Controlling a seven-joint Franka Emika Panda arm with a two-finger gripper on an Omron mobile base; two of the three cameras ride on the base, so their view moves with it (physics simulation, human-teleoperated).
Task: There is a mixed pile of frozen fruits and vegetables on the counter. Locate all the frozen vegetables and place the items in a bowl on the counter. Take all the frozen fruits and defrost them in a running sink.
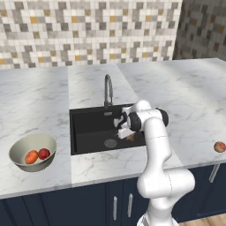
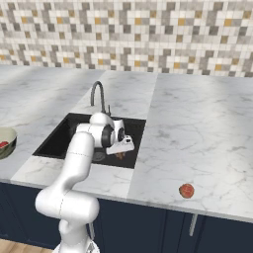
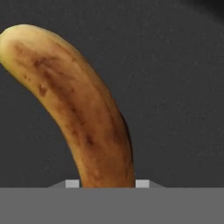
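My gripper (image 1: 127, 135) hangs low inside the black sink (image 1: 88, 128), shut on the banana (image 3: 83, 118). In the hand view the brown-spotted yellow fruit rises from between the two fingertips (image 3: 72, 183) over the dark basin floor. A bit of the banana (image 2: 120, 156) peeks out under the hand in the right base view. The bowl (image 1: 17, 148) on the counter at the left holds the red ball (image 1: 44, 153) and the orange carrot piece (image 1: 31, 156). The reddish-peach apple (image 1: 219, 146) lies alone on the counter far to the right, near the front edge.
The curved grey faucet (image 1: 108, 90) stands at the back of the sink, just behind my hand. The round drain (image 1: 110, 143) is left of the gripper. A tiled wall (image 1: 88, 31) closes off the back of the marble counter (image 1: 185, 88).
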